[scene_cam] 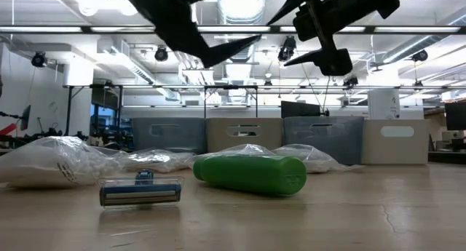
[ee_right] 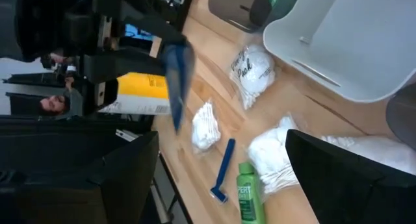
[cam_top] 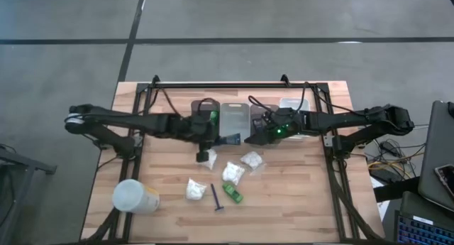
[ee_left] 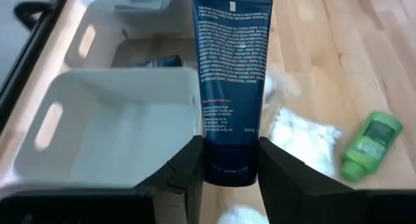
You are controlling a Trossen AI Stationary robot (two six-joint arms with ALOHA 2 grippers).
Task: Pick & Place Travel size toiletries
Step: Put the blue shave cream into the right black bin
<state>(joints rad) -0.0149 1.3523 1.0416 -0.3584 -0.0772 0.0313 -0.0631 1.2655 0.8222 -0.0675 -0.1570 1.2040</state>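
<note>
The left gripper (ee_left: 229, 165) hangs above the table with its two fingers clamped on the cap end of a dark blue tube (ee_left: 231, 87). The tube sticks straight out ahead of the fingers, printed side toward the wrist camera. In my judgement it is gripped by the cap so that the body can be taken by the right gripper.

Just beyond and to one side of the held tube lies a row of bins (ee_left: 123, 113). The nearest is pale and shows nothing inside; the next one (ee_left: 140, 45) appears to hold a dark item, too dim to identify. The tube's tip reaches toward the open right gripper, which suggests a handover is in hand.

On the wood on the tube's other side lie a white packet (ee_left: 302, 130) and a green bottle (ee_left: 370, 143), both on their sides and apart from each other. Further packets (cam_top: 233, 172) and a blue razor (cam_top: 215, 197) rest loose on the table, still to be sorted.

The right gripper (cam_top: 257, 135) hovers close opposite the left one, over the bin row. Its fingers stand apart and hold nothing; it appears to be waiting.

A large white cylinder (cam_top: 133, 197) lies well apart, near the table's front corner.
</note>
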